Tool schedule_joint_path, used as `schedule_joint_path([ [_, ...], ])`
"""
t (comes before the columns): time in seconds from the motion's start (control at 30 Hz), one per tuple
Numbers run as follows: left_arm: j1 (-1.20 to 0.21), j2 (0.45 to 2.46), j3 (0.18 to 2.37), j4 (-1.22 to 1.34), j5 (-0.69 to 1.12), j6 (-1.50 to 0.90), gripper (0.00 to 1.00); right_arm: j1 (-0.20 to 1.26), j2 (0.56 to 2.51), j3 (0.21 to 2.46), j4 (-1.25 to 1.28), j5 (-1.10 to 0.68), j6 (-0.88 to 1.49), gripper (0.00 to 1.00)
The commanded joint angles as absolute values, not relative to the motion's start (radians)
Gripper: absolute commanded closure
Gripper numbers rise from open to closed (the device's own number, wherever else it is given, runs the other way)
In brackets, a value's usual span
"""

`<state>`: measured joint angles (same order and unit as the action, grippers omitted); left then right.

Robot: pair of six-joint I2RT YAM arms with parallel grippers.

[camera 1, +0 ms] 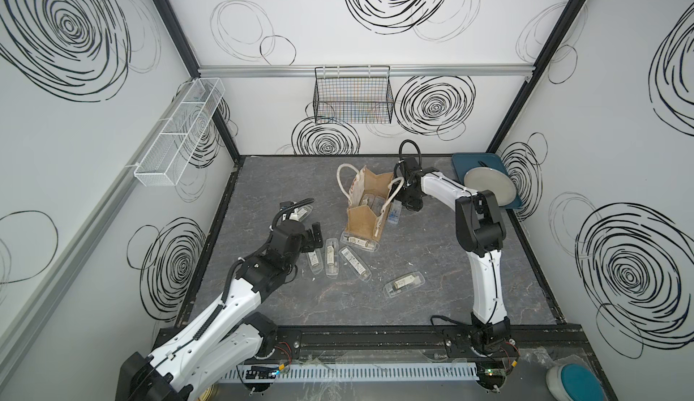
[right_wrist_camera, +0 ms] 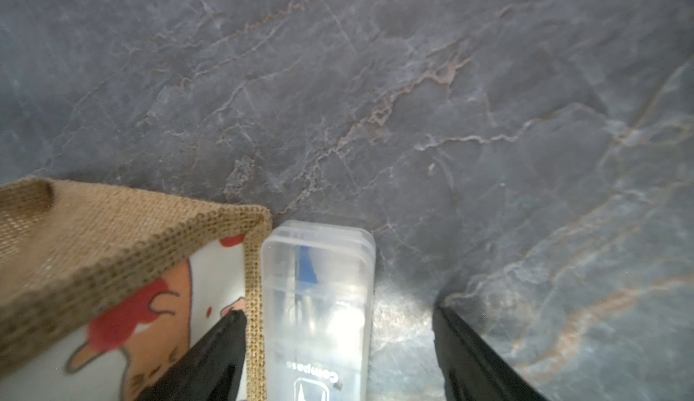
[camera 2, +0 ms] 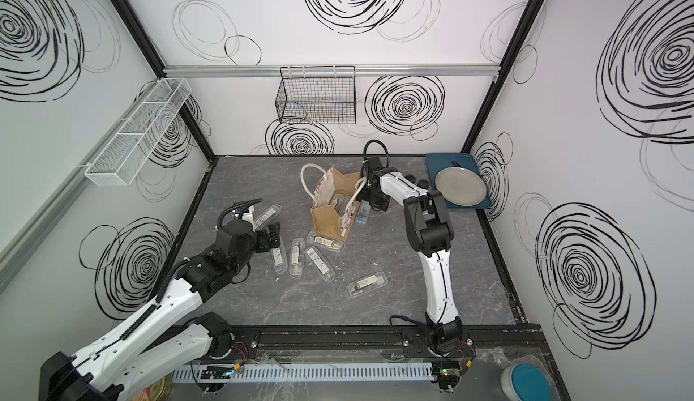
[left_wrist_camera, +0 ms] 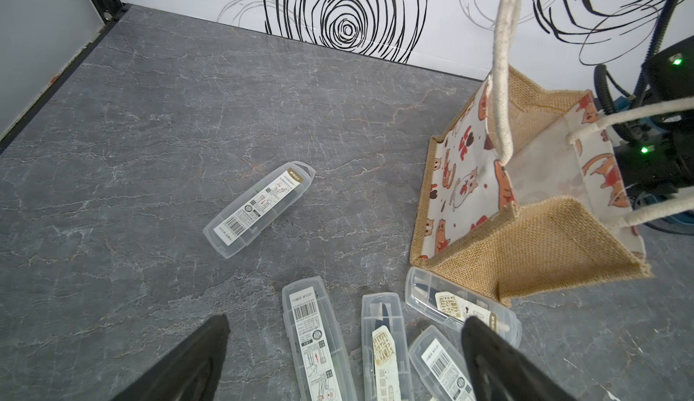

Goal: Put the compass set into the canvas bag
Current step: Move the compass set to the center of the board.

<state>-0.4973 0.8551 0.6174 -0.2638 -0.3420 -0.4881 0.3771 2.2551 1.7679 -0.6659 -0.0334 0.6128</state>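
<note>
Right wrist view only: compass set (right_wrist_camera: 317, 297) within spread right pincer (right_wrist_camera: 338, 311)

We see a left arm (camera 1: 233, 305) and a right arm (camera 1: 484, 290) with white shells, chunky black joints, a bumpy black hose (camera 1: 300, 202), a black cable loop (camera 1: 409, 141) and tiny green lights (left_wrist_camera: 677, 61).

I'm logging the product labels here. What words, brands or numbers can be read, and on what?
"compass": printed on the clear case beside the canvas bag, seen upside down in the right wrist view.
Barcode labels and gold tags on the other cases: too small to read.
No other text is readable.
</note>
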Motion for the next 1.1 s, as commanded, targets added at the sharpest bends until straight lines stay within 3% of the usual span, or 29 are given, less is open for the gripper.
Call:
schedule_joint_path([
  [0.0,-0.492,0.839,0.626,-0.259,-0.360,-0.484,0.01,0.400,2.338,1.764,-0.780,-0.004,0.605,0.21],
  [0.43,-0.488,0.821,0.616,-0.259,-0.360,-0.486,0.01,0.399,2.282,1.663,-0.802,0.065,0.523,0.32],
  [0.77,-0.488,0.813,0.615,-0.261,-0.357,-0.491,0.01,0.407,2.272,1.623,-0.793,0.019,0.494,0.30],
  [1.07,-0.486,0.802,0.609,-0.269,-0.363,-0.492,0.01,0.414,2.293,1.652,-0.810,0.034,0.419,0.37],
])
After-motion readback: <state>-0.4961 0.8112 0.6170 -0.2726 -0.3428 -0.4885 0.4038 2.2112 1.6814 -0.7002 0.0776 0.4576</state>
